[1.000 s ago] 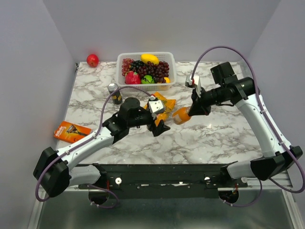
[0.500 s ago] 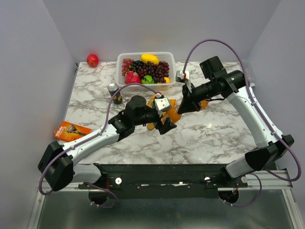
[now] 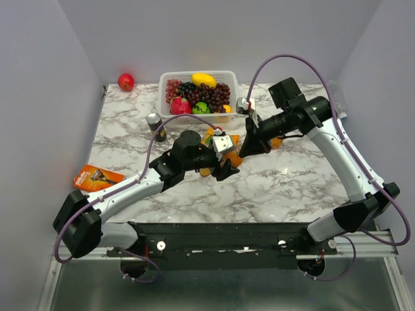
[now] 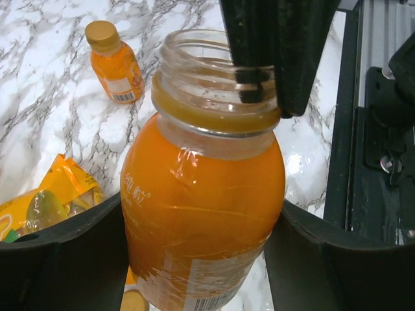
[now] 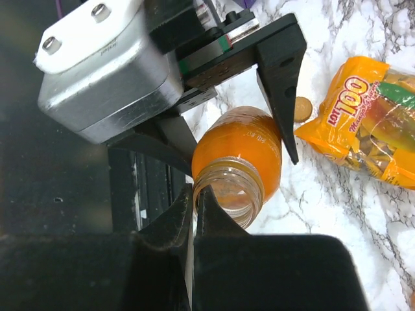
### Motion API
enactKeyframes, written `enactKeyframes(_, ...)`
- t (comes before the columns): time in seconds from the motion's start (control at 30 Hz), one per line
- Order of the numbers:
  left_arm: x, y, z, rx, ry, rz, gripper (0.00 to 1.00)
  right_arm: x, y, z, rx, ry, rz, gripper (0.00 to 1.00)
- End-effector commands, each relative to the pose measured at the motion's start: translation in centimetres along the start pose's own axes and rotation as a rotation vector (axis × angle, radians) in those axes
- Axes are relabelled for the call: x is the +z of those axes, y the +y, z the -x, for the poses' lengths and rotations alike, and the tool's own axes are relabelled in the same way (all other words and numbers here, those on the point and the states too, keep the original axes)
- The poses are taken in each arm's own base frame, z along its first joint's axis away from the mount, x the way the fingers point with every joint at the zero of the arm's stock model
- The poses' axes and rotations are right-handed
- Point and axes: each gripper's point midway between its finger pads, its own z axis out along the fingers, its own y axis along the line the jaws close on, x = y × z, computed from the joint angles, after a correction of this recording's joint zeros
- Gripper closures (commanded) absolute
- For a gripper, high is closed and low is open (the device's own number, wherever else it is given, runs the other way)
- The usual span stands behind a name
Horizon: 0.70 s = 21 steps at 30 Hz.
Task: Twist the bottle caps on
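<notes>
The left claw (image 4: pixel 201 214) has its two dark fingers lying against both flanks of the open bottle (image 5: pixel 243 146), low on the belly. The right claw (image 5: pixel 194 192) is clenched on the lip of the bare neck, with one fingertip seemingly inside the mouth. Between them the bottle hangs tilted above the middle of the bench (image 5: pixel 363 214), with no cap on it.

By the look of it, this bottle is empty, its orange colour coming from the label, so it is likely light for its size and will not spill if tipped further. The thin clear wall and glossy shrink label suggest it will dent under a hard squeeze and slip under a weak one. The belly, where the left claw sits, is the sounder hold. The threaded neck must be left free for the cap.

Counted, two orange bottles show: this one and a capped bottle (image 4: pixel 117 68) standing well apart on the bench. I cannot find a colourless bottle. Two golden caps show, one on the capped bottle and one loose cap (image 5: pixel 302 109) lying flat just beside a snack packet (image 5: pixel 363 116). No white cap is visible.
</notes>
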Motion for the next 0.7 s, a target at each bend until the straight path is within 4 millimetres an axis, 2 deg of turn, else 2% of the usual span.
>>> enactKeyframes(0.0, -0.2, -1.6, 0.9, 0.058, -0.012, -0.093, 0.32, -0.1, 1.6, 1.0, -0.027, -0.02, 0.048, 0.79)
enactKeyframes(0.07, -0.5, -1.7, 0.6, 0.06, 0.004, -0.099, 0.38, -0.8, 0.5, 1.6, -0.055, -0.016, -0.029, 0.66)
enactKeyframes(0.1, -1.1, -1.8, 1.1, 0.077, -0.008, -0.094, 0.41, -1.6, 0.0, 2.5, -0.066, -0.027, -0.09, 0.62)
enactKeyframes(0.13, -1.6, -1.3, 0.6, 0.068, -0.001, -0.082, 0.45, -2.8, -1.0, 3.0, -0.09, -0.032, -0.178, 0.56)
enactKeyframes(0.2, -3.1, -0.8, 0.9, 0.047, -0.016, -0.057, 0.49, -4.3, -2.2, 4.6, -0.107, -0.102, -0.257, 0.52)
enactKeyframes(0.23, -4.1, 0.5, 0.3, 0.021, -0.009, -0.016, 0.53, -5.4, -2.7, 5.1, -0.103, -0.134, -0.296, 0.49)
enactKeyframes(0.27, -4.8, 1.1, -0.3, -0.007, 0.0, 0.002, 0.55, -5.8, -3.4, 6.1, -0.121, -0.17, -0.323, 0.47)
enactKeyframes(0.3, -5.8, 1.6, 0.2, -0.017, -0.017, 0.026, 0.57, -5.9, -3.7, 6.2, -0.128, -0.174, -0.334, 0.46)
enactKeyframes(0.33, -6.6, 2.2, -0.5, -0.054, -0.012, 0.052, 0.63, -5.6, -3.9, 6.1, -0.142, -0.175, -0.328, 0.44)
enactKeyframes(0.37, -8.0, 4.4, -0.9, -0.086, -0.015, 0.126, 0.67, -5.1, -4.3, 6.2, -0.161, -0.183, -0.316, 0.42)
enactKeyframes(0.4, -9.2, 5.3, -0.4, -0.09, -0.037, 0.175, 0.73, -4.7, -4.5, 6.0, -0.183, -0.181, -0.299, 0.41)
enactKeyframes(0.43, -10.3, 6.2, -0.9, -0.124, -0.043, 0.221, 0.83, -3.5, -4.2, 5.9, -0.198, -0.173, -0.258, 0.39)
enactKeyframes(0.47, -12.0, 8.3, -0.9, -0.165, -0.067, 0.305, 0.87, -2.6, -4.2, 5.4, -0.196, -0.143, -0.23, 0.39)
enactKeyframes(0.53, -14.5, 10.1, -0.5, -0.193, -0.107, 0.413, 1.0, 0.6, -5.0, 4.0, -0.244, -0.036, -0.191, 0.39)
enactKeyframes(0.57, -15.4, 10.8, -0.3, -0.225, -0.127, 0.456, 1.0, 1.7, -5.0, 3.5, -0.259, -0.002, -0.177, 0.39)
enactKeyframes(0.6, -17.4, 12.1, 0.1, -0.227, -0.156, 0.531, 1.0, 3.2, -5.7, 2.7, -0.303, 0.045, -0.154, 0.39)
enactKeyframes(0.67, -19.2, 13.1, 0.2, -0.24, -0.182, 0.6, 1.0, 6.0, -5.9, 2.1, -0.37, 0.103, -0.151, 0.39)
